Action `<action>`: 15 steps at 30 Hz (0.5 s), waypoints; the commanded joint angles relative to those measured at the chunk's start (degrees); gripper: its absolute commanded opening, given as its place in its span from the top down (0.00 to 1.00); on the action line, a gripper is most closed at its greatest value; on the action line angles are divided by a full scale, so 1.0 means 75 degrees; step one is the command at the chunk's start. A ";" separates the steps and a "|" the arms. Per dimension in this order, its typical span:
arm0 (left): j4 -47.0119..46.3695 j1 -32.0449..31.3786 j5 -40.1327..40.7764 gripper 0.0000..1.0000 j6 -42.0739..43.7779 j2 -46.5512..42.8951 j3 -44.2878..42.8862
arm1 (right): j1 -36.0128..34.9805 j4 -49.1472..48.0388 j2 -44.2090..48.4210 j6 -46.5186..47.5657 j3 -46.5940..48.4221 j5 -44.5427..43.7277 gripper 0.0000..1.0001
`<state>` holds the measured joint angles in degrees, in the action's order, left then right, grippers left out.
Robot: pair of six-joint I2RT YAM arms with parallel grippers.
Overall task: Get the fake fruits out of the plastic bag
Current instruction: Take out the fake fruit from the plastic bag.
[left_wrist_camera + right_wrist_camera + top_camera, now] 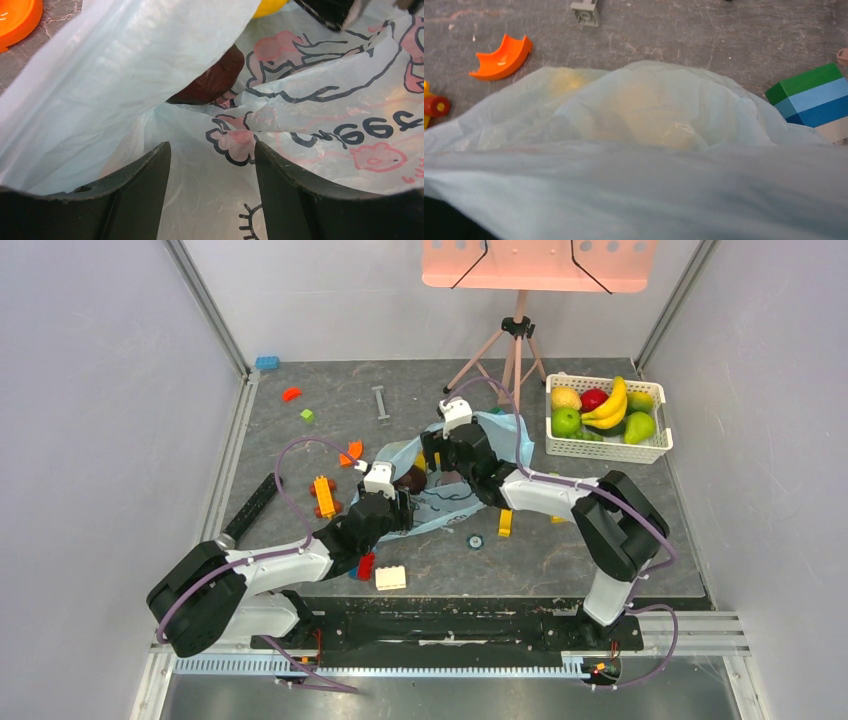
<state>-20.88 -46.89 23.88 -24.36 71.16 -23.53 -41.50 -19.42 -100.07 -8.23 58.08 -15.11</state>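
The left gripper [211,150] is released. Its two dark fingers [142,185] stand apart at the bottom of the left wrist view, with loose film of the bag [325,100] lying between them and nothing pinched. It points into the bag's mouth. A flap drapes across the upper left of that frame, and under its edge, top centre, sits the maroon fruit [215,77], with a yellow fruit [267,6] at the top edge. That looks like a line-up for reaching the maroon one.

In the top view the right gripper [436,458] is at the bag's far side, mid-frame. Its own camera sees mostly film draped close, with a yellowish shape showing through, so I cannot tell whether its jaws are apart or closed. It is probably there to hold the mouth open.

An orange piece [501,57] and a block [811,95] lie near the bag. The basket [600,450], upper right, is well apart.
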 commanded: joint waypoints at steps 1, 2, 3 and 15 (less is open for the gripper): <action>-0.0177 -0.0017 0.0110 0.31 0.0361 -0.0030 -0.0187 | 0.0186 0.0037 -0.0391 -0.0762 0.0748 -0.0221 0.16; -0.0174 -0.0017 0.0099 0.31 0.0356 -0.0030 -0.0186 | 0.0215 0.0133 -0.0497 -0.0896 0.0863 -0.0212 0.16; -0.0178 -0.0018 0.0097 0.31 0.0360 -0.0028 -0.0186 | 0.0234 0.0210 -0.0584 -0.0994 0.0948 -0.0222 0.16; -0.0179 -0.0017 0.0062 0.31 0.0360 -0.0001 -0.0193 | 0.0436 0.0257 -0.1695 -0.1410 0.1832 0.0057 0.07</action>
<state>-20.91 -46.89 23.83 -24.36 71.16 -23.53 -38.65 -16.36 -111.11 -17.58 68.93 -14.85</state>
